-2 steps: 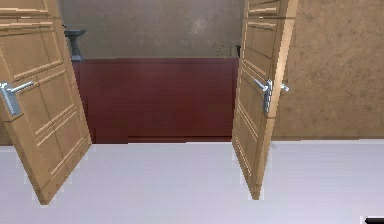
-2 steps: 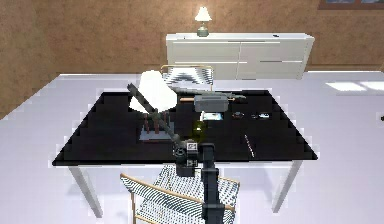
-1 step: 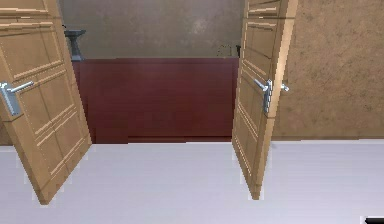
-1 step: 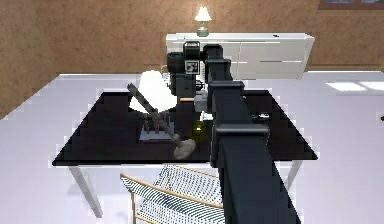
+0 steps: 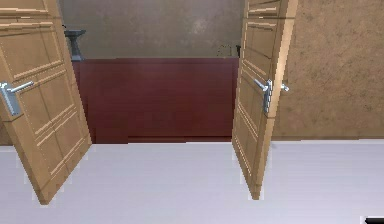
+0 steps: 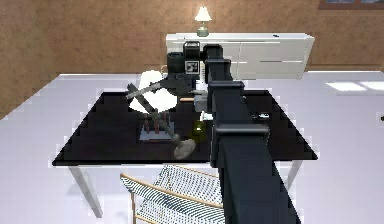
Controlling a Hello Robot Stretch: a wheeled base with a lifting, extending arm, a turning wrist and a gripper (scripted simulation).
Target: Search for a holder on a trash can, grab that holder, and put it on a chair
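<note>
black rectangular table (image 6: 105, 130); lattice-backed chair (image 6: 175, 192); 2 panelled wooden doors (image 5: 40, 100).

Tan wooden doors (image 5: 40, 100) are flanking a dark red floor (image 5: 160, 95) at frame centre. A black worktop (image 6: 110, 130) is sitting mid-frame, a white-and-dark latticed chair (image 6: 165, 195) showing at bottom.

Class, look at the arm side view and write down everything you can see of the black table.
The table has a flat, rectangular black top, smooth and matte-looking, on thin white legs. It stands level on a pale floor, with a white sideboard behind it. A white rounded thing and a small dark thing sit near its middle. The arm reaches out above the top, and a chair with a patterned seat stands at its near edge.
</note>
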